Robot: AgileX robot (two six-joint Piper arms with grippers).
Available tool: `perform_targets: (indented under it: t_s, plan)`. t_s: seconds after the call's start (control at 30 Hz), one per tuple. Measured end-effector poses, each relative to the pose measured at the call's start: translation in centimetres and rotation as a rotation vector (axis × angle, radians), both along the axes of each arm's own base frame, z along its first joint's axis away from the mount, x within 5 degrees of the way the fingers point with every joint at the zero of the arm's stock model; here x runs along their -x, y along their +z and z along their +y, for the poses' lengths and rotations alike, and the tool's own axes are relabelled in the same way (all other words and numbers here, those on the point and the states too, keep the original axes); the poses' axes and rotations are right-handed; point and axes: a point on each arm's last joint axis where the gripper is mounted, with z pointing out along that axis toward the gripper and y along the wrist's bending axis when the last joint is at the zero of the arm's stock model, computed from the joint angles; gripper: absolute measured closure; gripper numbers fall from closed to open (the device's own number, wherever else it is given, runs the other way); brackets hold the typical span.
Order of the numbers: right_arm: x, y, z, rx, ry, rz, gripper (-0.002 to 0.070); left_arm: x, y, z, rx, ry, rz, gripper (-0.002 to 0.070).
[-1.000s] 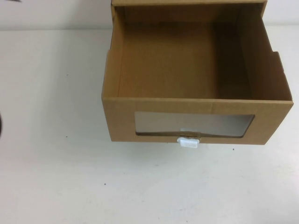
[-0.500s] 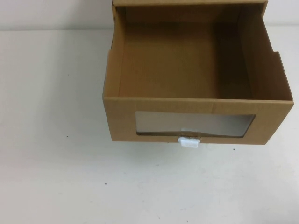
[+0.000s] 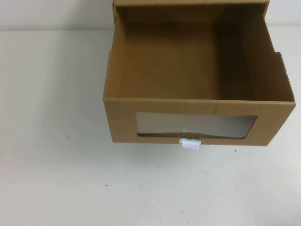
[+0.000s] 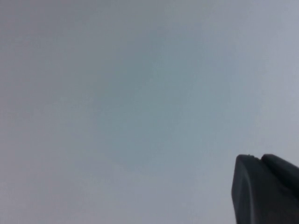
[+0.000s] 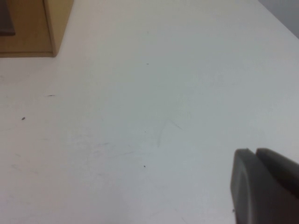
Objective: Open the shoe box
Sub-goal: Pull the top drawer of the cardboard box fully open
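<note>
Box (image 3: 197, 70) plain brown, window (image 3: 196, 125) grey, tab (image 3: 189, 143) white, upper right; table (image 3: 56, 179) white with dark specks. My left gripper (image 4: 259, 161) black, my right gripper (image 5: 256, 153) grey, both lower right.

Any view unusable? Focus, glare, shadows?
High view: even, soft light; the open brown cardboard shoe box has a dim interior and faint shadow on the white table. Left wrist view: featureless grey, only the left gripper at the edge. Right wrist view: table specks resolved, box corner soft, right gripper shut above the table.
</note>
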Motion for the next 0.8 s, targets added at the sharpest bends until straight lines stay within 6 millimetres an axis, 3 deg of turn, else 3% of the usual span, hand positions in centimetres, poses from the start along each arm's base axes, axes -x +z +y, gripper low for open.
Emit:
perform_targets:
  t_s: [0.27,0.4,0.53,0.6,0.8]
  plan:
    - [0.0,0.0,0.0,0.0,0.0,0.0,0.0694,7.2,-0.8,2.8,0.006,0.107,-0.003,0.068]
    - [0.0,0.0,0.0,-0.001,0.0,0.0,0.0694,8.8,-3.2,3.6,0.029,0.138,0.102,0.068]
    - [0.0,0.0,0.0,-0.002,-0.001,0.0,0.0694,8.5,-6.3,3.4,0.033,0.13,0.138,0.068]
    - [0.0,0.0,0.0,-0.002,-0.001,0.0,0.0694,7.0,-8.5,2.9,0.032,0.109,0.133,0.068]
    - [0.0,0.0,0.0,-0.005,0.0,0.0,0.0694,2.3,-18.8,0.9,0.02,0.015,0.193,0.068]
